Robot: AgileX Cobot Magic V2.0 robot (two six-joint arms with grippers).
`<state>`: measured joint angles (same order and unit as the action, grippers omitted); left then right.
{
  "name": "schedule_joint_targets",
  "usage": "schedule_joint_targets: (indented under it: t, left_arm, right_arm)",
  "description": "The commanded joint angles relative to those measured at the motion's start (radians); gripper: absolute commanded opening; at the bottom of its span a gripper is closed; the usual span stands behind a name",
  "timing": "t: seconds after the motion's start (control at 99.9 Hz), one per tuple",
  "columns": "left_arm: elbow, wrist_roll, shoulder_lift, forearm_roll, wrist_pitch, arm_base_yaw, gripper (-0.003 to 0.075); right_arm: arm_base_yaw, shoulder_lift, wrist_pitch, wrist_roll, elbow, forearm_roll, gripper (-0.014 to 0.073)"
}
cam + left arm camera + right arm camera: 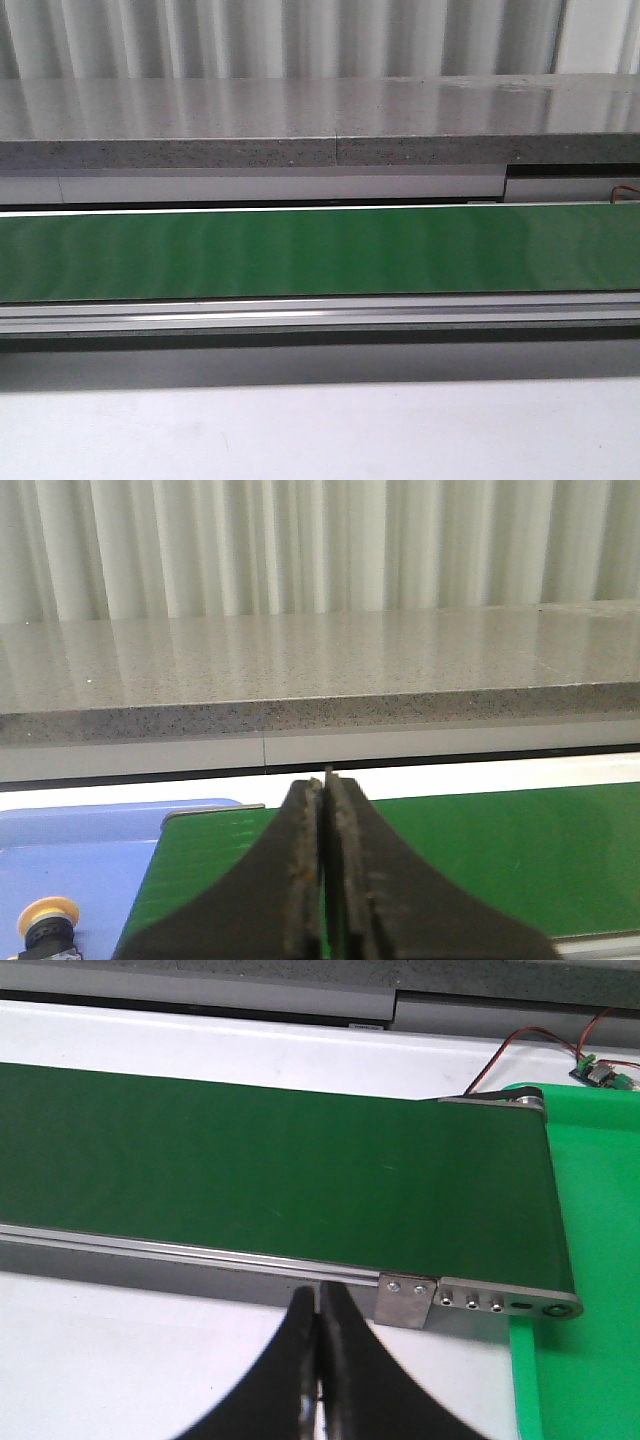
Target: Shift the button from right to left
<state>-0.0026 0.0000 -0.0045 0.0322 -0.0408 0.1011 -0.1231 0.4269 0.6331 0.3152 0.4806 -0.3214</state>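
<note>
The button (47, 921), with a yellow-orange round head and black collar, shows only in the left wrist view, lying on a blue tray (70, 860) beside the end of the green conveyor belt (480, 850). My left gripper (322, 785) is shut and empty, above the belt's end and apart from the button. My right gripper (318, 1295) is shut and empty, over the white table just in front of the belt's frame (405, 1300) near its other end. Neither gripper shows in the front view, where the belt (320, 250) carries nothing.
A green tray (590, 1260) lies past the belt's right end, with a small circuit board and wires (600, 1070) behind it. A grey stone ledge (300, 125) runs behind the belt. White tabletop (320, 430) lies in front of it.
</note>
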Motion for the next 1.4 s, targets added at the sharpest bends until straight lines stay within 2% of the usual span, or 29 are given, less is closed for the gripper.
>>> schedule_joint_targets:
  t: [0.0, 0.801, 0.881, 1.011, 1.102, 1.312, 1.392]
  left_arm:
    - [0.025, -0.009, -0.035, 0.001, 0.087, 0.010, -0.0020]
    - [0.025, -0.009, -0.035, 0.001, 0.087, 0.010, -0.0020]
    - [0.025, -0.009, -0.035, 0.001, 0.087, 0.010, -0.0020]
    - [0.025, -0.009, -0.035, 0.001, 0.087, 0.010, -0.0020]
    - [0.025, -0.009, -0.035, 0.001, 0.087, 0.010, -0.0020]
    - [0.025, -0.009, -0.035, 0.001, 0.087, 0.010, -0.0020]
    - [0.025, -0.009, -0.035, 0.001, 0.087, 0.010, -0.0020]
  right_arm:
    - [0.001, 0.004, -0.062, 0.007, 0.029, -0.010, -0.0067]
    - [0.013, 0.004, -0.064, 0.007, 0.028, -0.009, -0.0067]
    - [0.027, 0.002, -0.088, 0.007, 0.026, -0.002, -0.0067]
    - [0.077, -0.046, -0.215, 0.004, -0.007, 0.012, -0.0067]
    - [0.113, -0.097, -0.313, -0.051, -0.068, 0.069, -0.0067]
    - [0.163, -0.233, -0.543, -0.403, -0.272, 0.329, -0.0067]
    - [0.189, -0.283, -0.580, -0.471, -0.342, 0.374, -0.0067]
